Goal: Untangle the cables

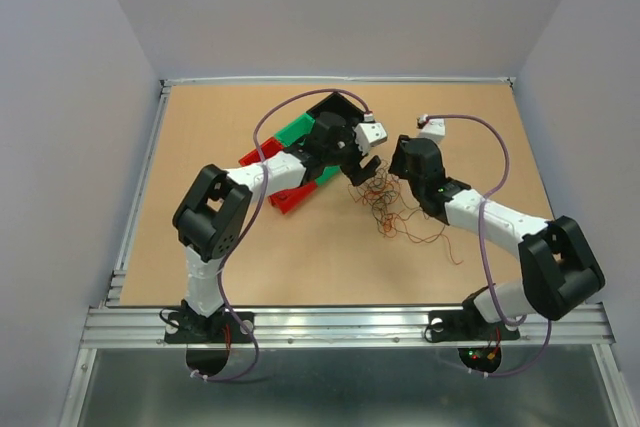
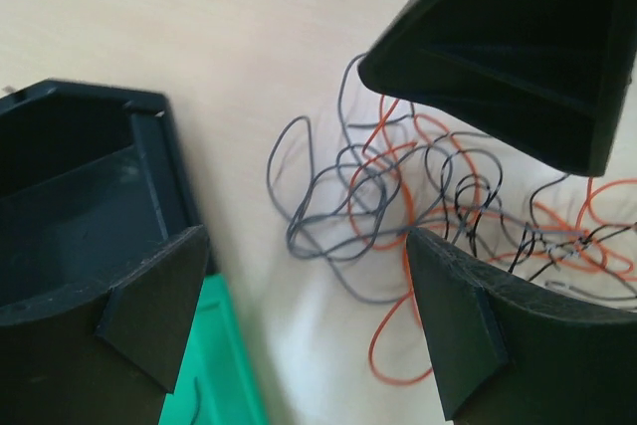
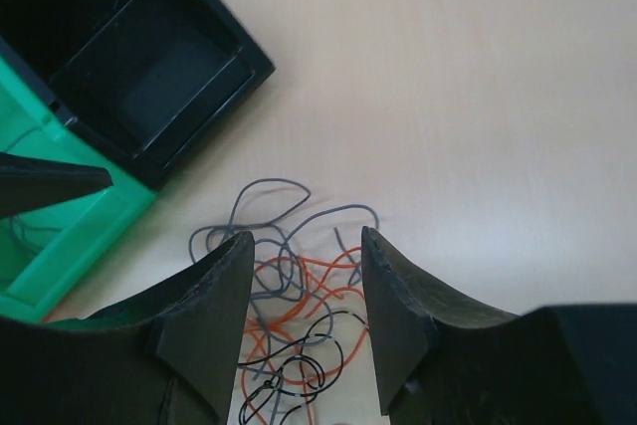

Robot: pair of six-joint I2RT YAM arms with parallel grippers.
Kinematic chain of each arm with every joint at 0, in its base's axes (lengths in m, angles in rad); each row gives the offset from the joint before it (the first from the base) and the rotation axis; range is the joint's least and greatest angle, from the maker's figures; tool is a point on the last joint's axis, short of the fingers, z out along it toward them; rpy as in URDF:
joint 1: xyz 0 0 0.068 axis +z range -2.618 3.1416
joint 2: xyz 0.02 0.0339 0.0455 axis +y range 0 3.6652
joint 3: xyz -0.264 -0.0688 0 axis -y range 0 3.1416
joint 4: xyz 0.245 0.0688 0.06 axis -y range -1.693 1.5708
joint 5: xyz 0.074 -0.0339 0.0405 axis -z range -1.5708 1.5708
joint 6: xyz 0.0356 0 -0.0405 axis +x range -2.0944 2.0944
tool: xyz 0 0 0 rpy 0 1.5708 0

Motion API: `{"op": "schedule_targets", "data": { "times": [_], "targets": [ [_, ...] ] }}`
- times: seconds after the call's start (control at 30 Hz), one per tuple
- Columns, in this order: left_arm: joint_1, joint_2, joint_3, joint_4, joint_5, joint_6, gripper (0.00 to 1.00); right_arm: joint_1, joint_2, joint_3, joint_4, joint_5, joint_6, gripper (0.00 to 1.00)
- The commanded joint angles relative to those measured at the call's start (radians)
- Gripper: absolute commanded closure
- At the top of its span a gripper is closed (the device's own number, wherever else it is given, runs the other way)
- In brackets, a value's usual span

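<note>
The right gripper (image 3: 304, 246) hangs partly open and empty over the cables (image 3: 294, 286) at lower centre. The left gripper (image 2: 307, 236) gapes wide over the same tangle, also empty. The cleanest grab is probably one outlying grey loop, not the orange-black knot. Beyond sit a black bin (image 3: 149, 57) and a green bin (image 3: 60, 246). Only the top view shows strands trailing lower right and the red bins (image 1: 290, 199).

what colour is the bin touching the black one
It's a green bin, and it shows best in the right wrist view.
</note>
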Motion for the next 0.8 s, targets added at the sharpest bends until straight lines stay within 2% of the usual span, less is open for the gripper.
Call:
{"op": "schedule_targets", "data": {
  "times": [0.0,0.37,0.57,0.67,0.7,0.77],
  "targets": [
    [-0.016,0.044,0.119,-0.075,0.044,-0.043,0.08,-0.023,-0.132,-0.079,0.045,0.178,0.118,0.47],
    [-0.028,0.194,0.272,-0.146,0.091,-0.106,0.11,-0.043,-0.472,-0.264,0.045,0.379,0.220,0.41],
    [-0.030,0.326,0.403,-0.213,0.111,-0.144,0.22,-0.043,-0.649,-0.334,0.045,0.387,0.197,0.40],
    [-0.033,0.345,0.435,-0.218,0.113,-0.153,0.35,-0.043,-0.691,-0.348,0.045,0.381,0.187,0.40],
    [-0.033,0.357,0.443,-0.224,0.111,-0.158,0.48,-0.043,-0.695,-0.350,0.045,0.376,0.186,0.40],
    [-0.036,0.369,0.464,-0.232,0.108,-0.164,0.66,-0.043,-0.698,-0.348,0.045,0.369,0.184,0.40]
  ]
}}
